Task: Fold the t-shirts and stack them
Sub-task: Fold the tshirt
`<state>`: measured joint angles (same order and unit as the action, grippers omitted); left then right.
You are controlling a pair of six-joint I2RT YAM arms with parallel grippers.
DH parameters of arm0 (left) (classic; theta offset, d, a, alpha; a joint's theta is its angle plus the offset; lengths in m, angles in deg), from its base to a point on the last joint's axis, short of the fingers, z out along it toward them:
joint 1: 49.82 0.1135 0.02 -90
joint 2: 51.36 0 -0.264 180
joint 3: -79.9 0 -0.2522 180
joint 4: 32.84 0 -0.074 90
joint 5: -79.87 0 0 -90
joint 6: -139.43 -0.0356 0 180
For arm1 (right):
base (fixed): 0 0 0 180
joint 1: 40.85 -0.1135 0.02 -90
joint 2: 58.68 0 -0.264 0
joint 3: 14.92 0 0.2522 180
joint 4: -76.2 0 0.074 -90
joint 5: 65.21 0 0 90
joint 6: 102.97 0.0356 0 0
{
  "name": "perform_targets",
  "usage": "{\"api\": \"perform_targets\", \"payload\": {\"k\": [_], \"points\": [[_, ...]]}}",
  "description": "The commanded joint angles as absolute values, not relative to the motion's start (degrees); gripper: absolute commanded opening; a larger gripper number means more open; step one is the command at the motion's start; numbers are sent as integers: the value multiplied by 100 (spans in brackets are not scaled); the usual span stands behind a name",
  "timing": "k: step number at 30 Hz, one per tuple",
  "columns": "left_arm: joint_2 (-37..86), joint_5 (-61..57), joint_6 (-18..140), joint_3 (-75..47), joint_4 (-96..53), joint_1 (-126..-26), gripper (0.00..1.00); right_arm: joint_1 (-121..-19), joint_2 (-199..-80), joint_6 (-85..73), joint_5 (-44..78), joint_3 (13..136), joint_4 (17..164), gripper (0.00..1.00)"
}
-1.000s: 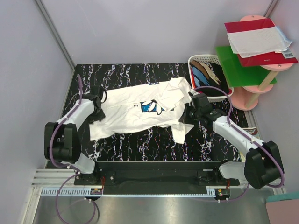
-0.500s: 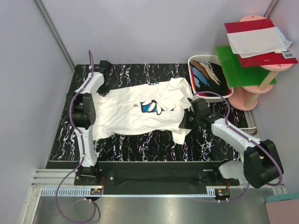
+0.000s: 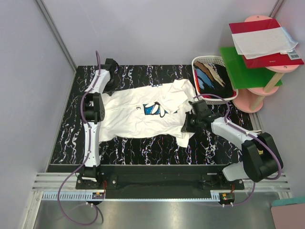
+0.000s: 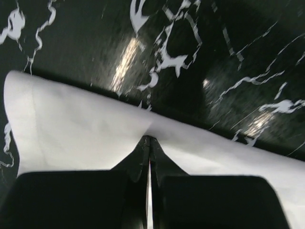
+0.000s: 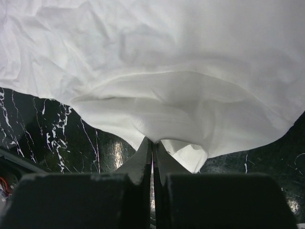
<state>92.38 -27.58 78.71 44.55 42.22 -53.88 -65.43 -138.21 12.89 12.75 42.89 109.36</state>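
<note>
Two pinches hold the white t-shirt [image 3: 128, 121], spread mid-surface [image 3: 143, 150]; left end effector [image 4: 149, 139] closed on its ten o'clock edge; right end effector [image 5: 152, 141] closed on a bunched fold at four o'clock; step judged: flattening before first fold; next calls for an even, low outward pull; blue print [image 3: 153, 109] crumpled, no writing legible.
</note>
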Motion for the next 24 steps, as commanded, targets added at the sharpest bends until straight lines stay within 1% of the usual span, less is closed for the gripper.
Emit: {"api": "perform_targets", "payload": {"k": [1, 3, 6, 7, 9, 11, 16, 17, 18, 19, 20, 21, 22, 23, 24], "points": [[9628, -2473, 7738, 5252, 4113, -5281, 0, -6511, -13989, 1208, 1099, 4542, 10701, 3], [9804, -2376, 7755, 5480, 3964, -5255, 0, -6520, -13998, 1208, 1108, 4525, 10649, 5], [9849, -2217, 7729, 5508, 3578, -5211, 0, -6511, -14016, 1208, 1116, 4516, 10622, 7], [9858, -2182, 7738, 5517, 3489, -5193, 0, -6511, -14016, 1199, 1116, 4498, 10613, 10], [9910, -2060, 7703, 5613, 3279, -5176, 0, -6511, -14016, 1208, 1134, 4481, 10604, 11], [9911, -1963, 7642, 5666, 3103, -5167, 0, -6520, -14007, 1208, 1125, 4463, 10604, 15], [9534, -1708, 7483, 5544, 2689, -5167, 0, -6511, -13805, 1243, 1116, 4314, 10517, 16], [9158, -1681, 7448, 5413, 2654, -5167, 1, -6511, -13761, 1243, 1116, 4287, 10517, 16], [8911, -1568, 7422, 4950, 2453, -5167, 10, -6520, -13691, 1260, 1116, 4235, 10482, 16], [8630, -1515, 7378, 4650, 2312, -5167, 40, -6511, -13656, 1269, 1108, 4217, 10464, 16], [8010, -1514, 7386, 3942, 2024, -5167, 53, -6502, -13621, 1269, 1099, 4199, 10455, 16], [7699, -1540, 7386, 3578, 1908, -5158, 65, -6511, -13568, 1313, 1081, 4164, 10429, 16], [7409, -1636, 7491, 3261, 1837, -5158, 87, -6511, -13542, 1313, 1038, 4155, 10403, 16], [6892, -1733, 7518, 2684, 1793, -5149, 93, -6511, -13524, 1322, 1002, 4138, 10376, 16], [6661, -1882, 7527, 2417, 1801, -5132, 97, -6511, -13506, 1322, 967, 4138, 10341, 16]]}}
